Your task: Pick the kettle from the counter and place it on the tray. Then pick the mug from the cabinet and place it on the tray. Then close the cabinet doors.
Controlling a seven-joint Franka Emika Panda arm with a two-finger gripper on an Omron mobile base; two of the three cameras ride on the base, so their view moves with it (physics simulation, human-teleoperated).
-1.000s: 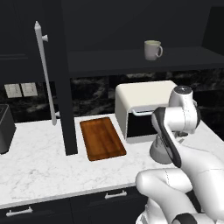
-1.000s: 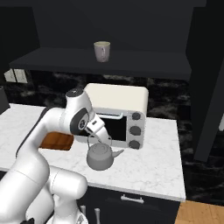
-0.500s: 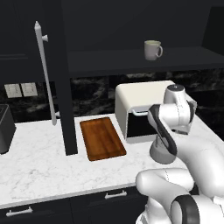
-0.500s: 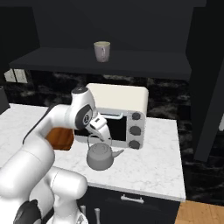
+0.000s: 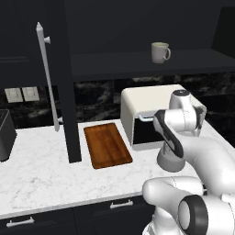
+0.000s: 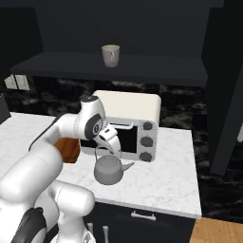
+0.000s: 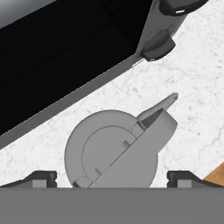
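The gray kettle stands on the white counter in front of the toaster oven. My gripper hangs open just above it, pointing down at the wire handle. In the hand view the kettle sits between my two fingertips, which stand wide apart on either side of it. In the left base view the arm hides part of the kettle. The wooden tray lies bare to the left of the oven. The mug stands on the shelf of the open cabinet.
A cream toaster oven stands right behind the kettle. The left cabinet door swings open over the counter beside the tray, its bar handle facing me. The right door stands open at the right. A dark box sits far left.
The arm has shifted a little and brought the hand closer over the kettle. The kettle, mug and tray have not moved.
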